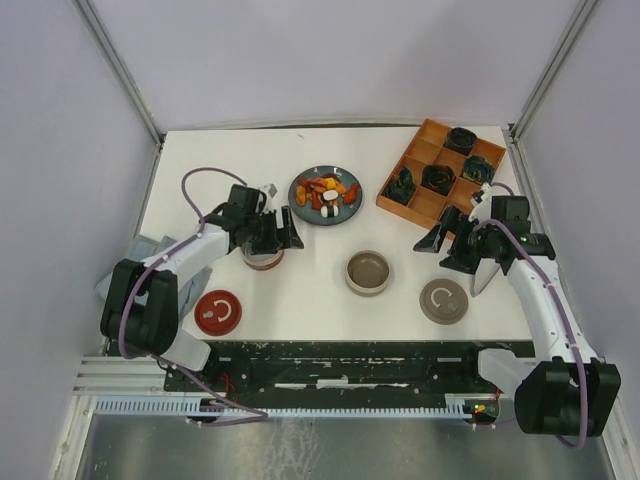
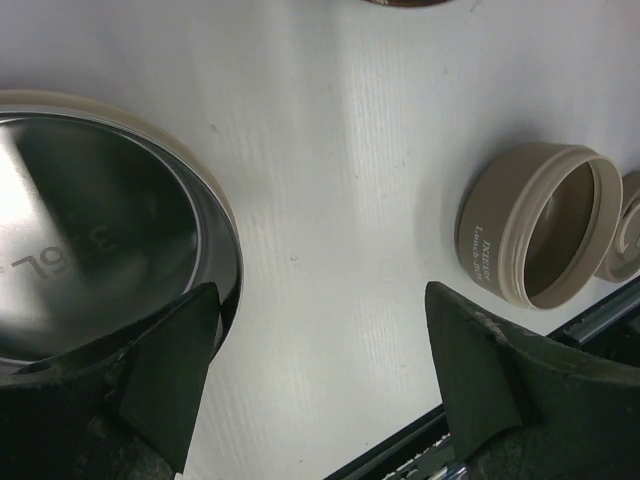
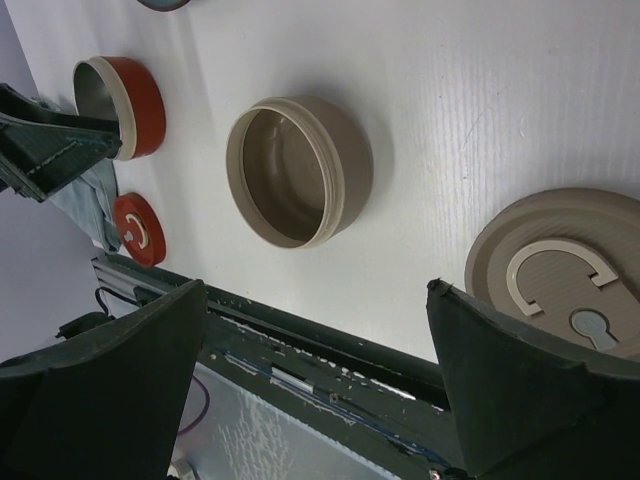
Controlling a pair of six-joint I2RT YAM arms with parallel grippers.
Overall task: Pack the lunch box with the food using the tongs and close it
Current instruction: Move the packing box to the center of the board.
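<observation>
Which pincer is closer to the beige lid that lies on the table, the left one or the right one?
Right. The right pincer hovers just beyond the beige lid, open. The left pincer is far off on the other side, above the red container.

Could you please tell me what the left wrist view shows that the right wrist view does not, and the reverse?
Only the left wrist shows the markings inside the red box and the lettering on the side of the beige box. Only the right wrist shows the red lid and a grey cloth. Both show the table, both boxes and the beige lid.
</observation>
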